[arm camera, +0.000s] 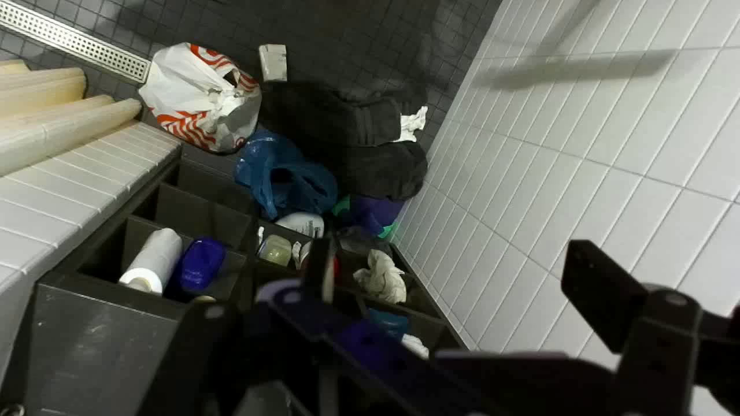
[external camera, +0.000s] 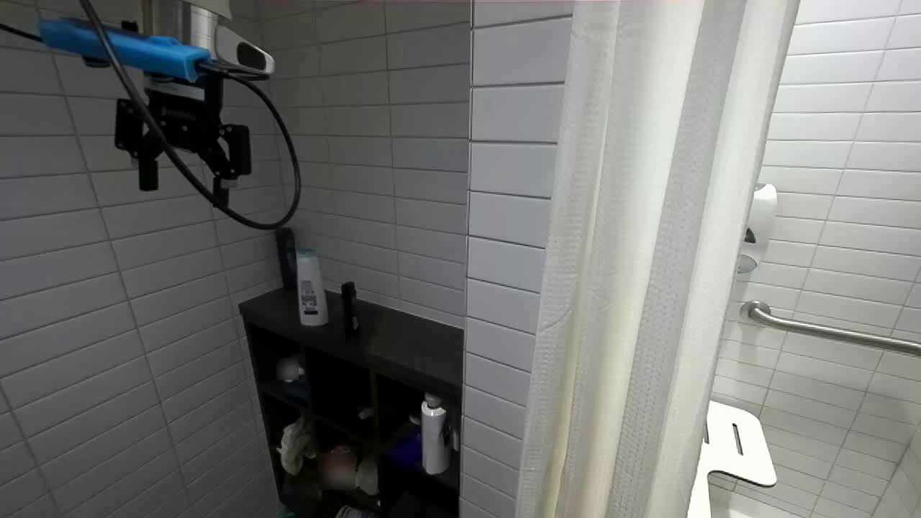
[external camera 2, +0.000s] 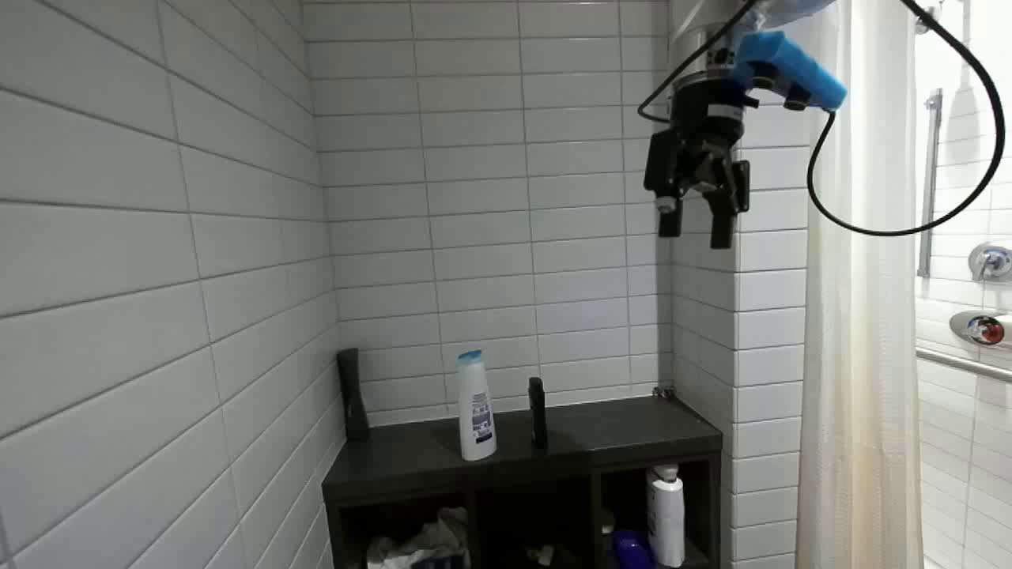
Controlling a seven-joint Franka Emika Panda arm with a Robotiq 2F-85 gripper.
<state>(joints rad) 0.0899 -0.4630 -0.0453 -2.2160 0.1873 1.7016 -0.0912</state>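
My gripper hangs high in the air above the dark shelf unit, in an exterior view [external camera: 185, 185] and in an exterior view [external camera 2: 696, 229]. Its fingers are spread with nothing between them, also in the wrist view [arm camera: 457, 277]. It touches nothing. On the shelf unit's top [external camera 2: 617, 419] stand a white bottle with a light blue cap [external camera 2: 476, 407], a small slim black item [external camera 2: 538, 412] and a tall dark bottle [external camera 2: 353, 395] by the wall. The white bottle [external camera: 311, 291] and slim black item [external camera: 350, 309] show in both exterior views. None of these three is discernible in the wrist view.
Shelf compartments hold a white pump bottle [external camera 2: 666, 518], a blue-purple bottle [arm camera: 202, 263] and pale crumpled cloth [arm camera: 381, 277]. White tiled walls and a shower curtain [external camera: 633, 259] flank the unit. A white-and-red bag [arm camera: 202, 98] and dark clothes [arm camera: 347, 127] lie on the floor. A cable loops beside the gripper.
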